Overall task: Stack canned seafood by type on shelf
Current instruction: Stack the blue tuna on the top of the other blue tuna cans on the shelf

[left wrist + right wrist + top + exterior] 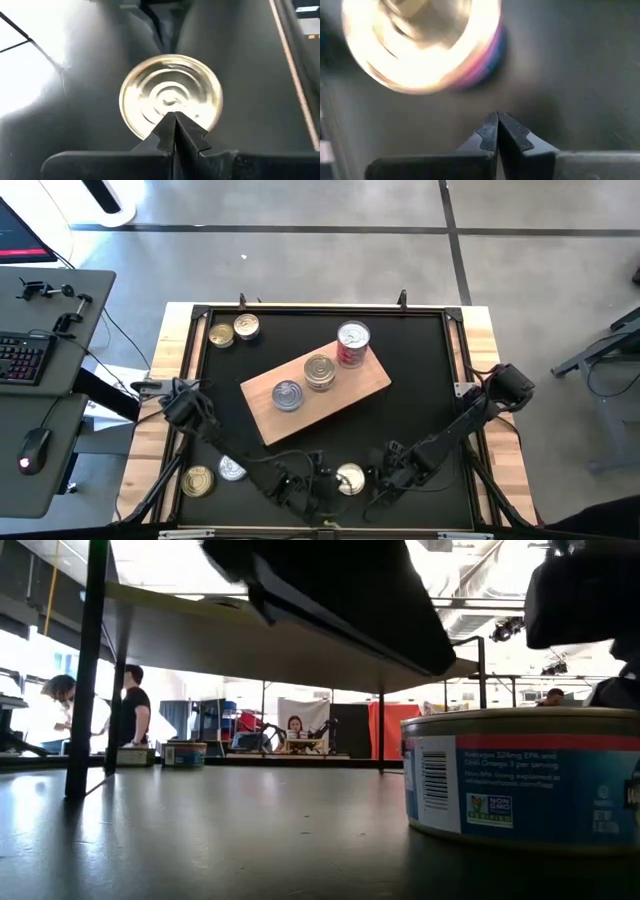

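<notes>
A flat tin with a gold top (350,478) (170,95) (520,780) stands on the black tabletop near its front edge, between my two grippers. My left gripper (318,484) (174,120) is shut, its tips at the tin's left rim. My right gripper (384,480) (498,120) is shut to the right of the tin (420,45), apart from it. The wooden shelf (268,412) lies slantwise mid-table. It carries a silver tin (288,394), a gold tin (319,370) and a taller red-labelled tin (352,343). My left gripper's shut fingertips (165,131) come slanting down from the table's left and show in front of the tin's rim (150,131). Whether they touch it I cannot tell. The tin stands flat on the tabletop.
Two tins (221,335) (246,327) stand at the far left corner, and two more (198,480) (232,470) at the near left beside my left arm. A raised black frame (470,340) rims the tabletop. People show in the room beyond the table.
</notes>
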You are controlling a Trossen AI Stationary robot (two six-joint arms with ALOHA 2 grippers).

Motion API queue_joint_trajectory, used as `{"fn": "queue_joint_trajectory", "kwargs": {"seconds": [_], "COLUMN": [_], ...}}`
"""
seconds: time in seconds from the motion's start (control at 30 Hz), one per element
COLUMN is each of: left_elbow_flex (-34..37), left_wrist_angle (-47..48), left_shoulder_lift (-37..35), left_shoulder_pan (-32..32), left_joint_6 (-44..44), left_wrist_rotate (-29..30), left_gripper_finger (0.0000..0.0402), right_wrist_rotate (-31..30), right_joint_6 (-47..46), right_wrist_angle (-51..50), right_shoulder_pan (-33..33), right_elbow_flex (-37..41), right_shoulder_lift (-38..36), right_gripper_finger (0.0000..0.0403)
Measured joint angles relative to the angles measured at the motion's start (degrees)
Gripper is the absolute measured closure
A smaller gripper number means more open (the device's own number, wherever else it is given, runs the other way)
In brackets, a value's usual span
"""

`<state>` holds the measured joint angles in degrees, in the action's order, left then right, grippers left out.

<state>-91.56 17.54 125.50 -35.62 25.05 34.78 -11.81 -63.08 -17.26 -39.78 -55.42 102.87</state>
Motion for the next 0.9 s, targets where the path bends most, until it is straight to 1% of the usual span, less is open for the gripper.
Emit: {"fn": "queue_joint_trajectory", "kwargs": {"seconds": [0.13,0.2,0.27,0.33,0.47,0.73,0.9], "left_elbow_flex": [0.03,-0.01,-0.04,-0.04,-0.01,1.09,1.21], "left_wrist_angle": [-0.81,-1.18,-0.71,-0.57,-0.5,-1.2,-1.07], "left_shoulder_lift": [0.71,0.78,0.78,0.8,0.8,0.8,0.8], "left_shoulder_pan": [1.99,2.66,2.71,1.92,0.4,0.35,0.11], "left_joint_6": [-1.63,-1.63,-1.65,-1.87,-2.77,-2.16,-0.23], "left_wrist_rotate": [-1.63,-3.39,-5.02,-5.37,-5.05,-3.37,-0.25], "left_gripper_finger": [0.0401,0.0401,0.0401,0.0401,0.0401,0.0401,0.0401], "right_wrist_rotate": [-0.4,-1.22,-1.47,-1.53,-1.59,-1.91,-1.66], "right_joint_6": [2.5,2.26,1.57,1.46,1.47,1.67,2.06], "right_wrist_angle": [4.22,4.89,5.58,5.3,5.13,5.17,5.67], "right_shoulder_pan": [0.1,0.05,0.01,0.03,0.23,1.91,2.04], "right_elbow_flex": [0.0,-0.02,0.0,-0.02,-0.02,0.0,0.0], "right_shoulder_lift": [0.0,0.0,-0.02,-0.02,-0.02,-0.07,-0.09], "right_gripper_finger": [0.0403,0.0403,0.0403,0.0403,0.0403,0.0403,0.0403]}}
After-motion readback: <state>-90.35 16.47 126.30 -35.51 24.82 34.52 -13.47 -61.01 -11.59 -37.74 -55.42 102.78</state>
